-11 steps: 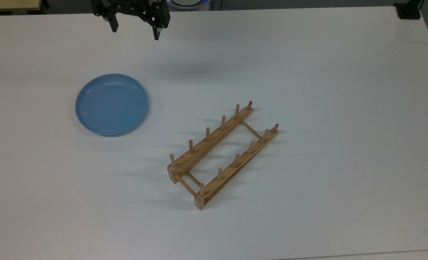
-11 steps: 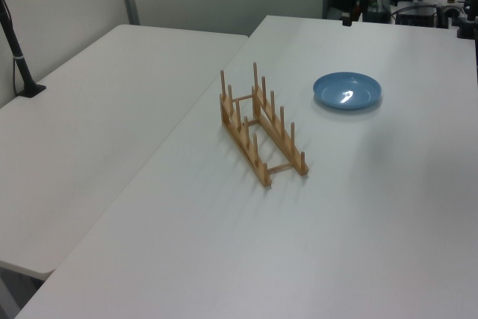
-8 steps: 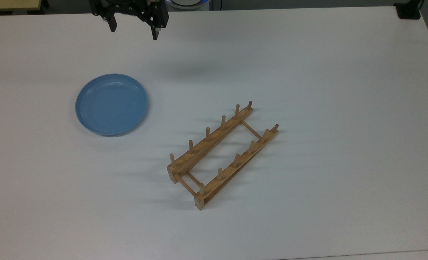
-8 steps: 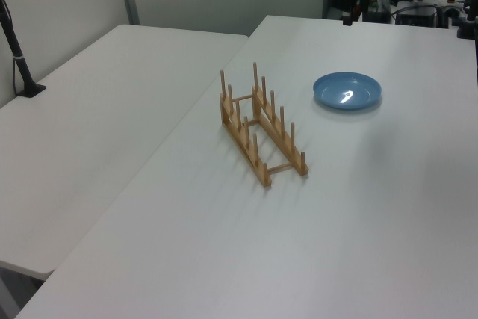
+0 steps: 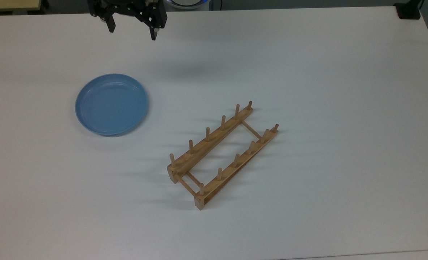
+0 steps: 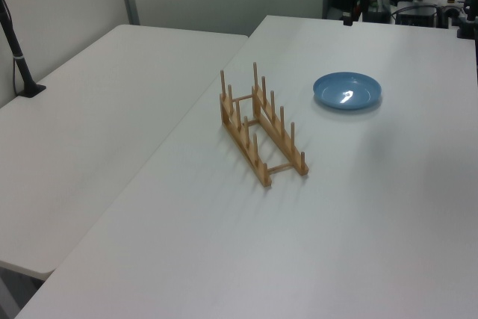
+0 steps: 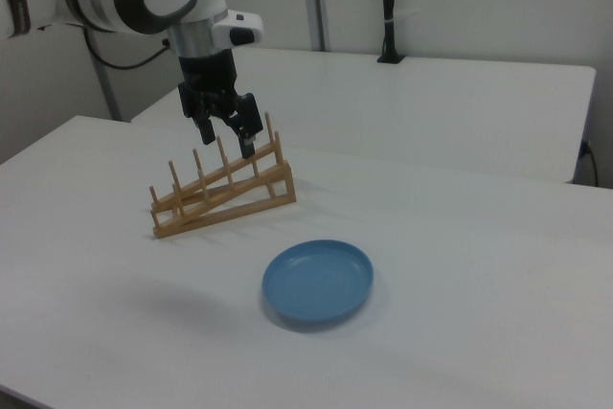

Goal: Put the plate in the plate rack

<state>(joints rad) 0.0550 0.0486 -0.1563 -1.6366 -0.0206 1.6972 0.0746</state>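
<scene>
The light-blue plate lies flat on the white table, at the top view's left; it also shows as the plate and the plate. The wooden plate rack stands diagonally at the table's middle, apart from the plate, seen too as the rack and the rack. My gripper hangs open near the far table edge, well above and beyond the plate, with nothing between its fingers. In the right view the gripper hovers high over the table.
A second white table adjoins on the left view's left, with a black post on it. Equipment stands past the far edge. A black clamp sits at the top view's upper right corner.
The gripper has drifted slightly toward the top view's left. Plate and rack have not moved.
</scene>
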